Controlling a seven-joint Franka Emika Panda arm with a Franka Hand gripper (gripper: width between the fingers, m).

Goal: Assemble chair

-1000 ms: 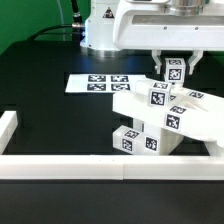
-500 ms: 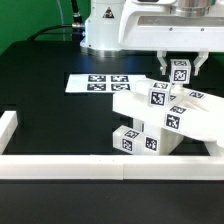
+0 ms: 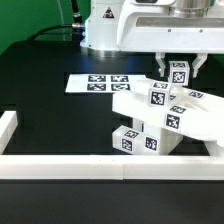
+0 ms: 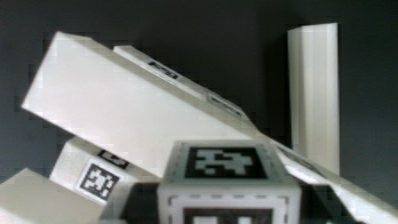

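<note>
Barely any motion since a second ago: claw (image 3: 177,72) holding the same spot above the chair cluster, perhaps a hair toward the exterior view's right. Jaws narrow, pinched on a small tagged leg block (image 3: 178,72), tag facing the camera, long axis roughly upright. Directly below and slightly toward the exterior view's left, a partly built chair (image 3: 160,118): tilted flat panel, stacked tagged blocks, resting against the border rail (image 3: 110,166) on the black table (image 3: 50,110). Marker board (image 3: 98,83) lying flat, well apart, toward the exterior view's left. Wrist view: tagged block top (image 4: 222,163) close under the camera, slanted panel (image 4: 125,100) beyond, a slim upright bar (image 4: 317,90) beside it. Likely next: lowering the held block straight down toward a socket in the panel; alignment of upright axis with tilted panel looks like the deciding factor.
</note>
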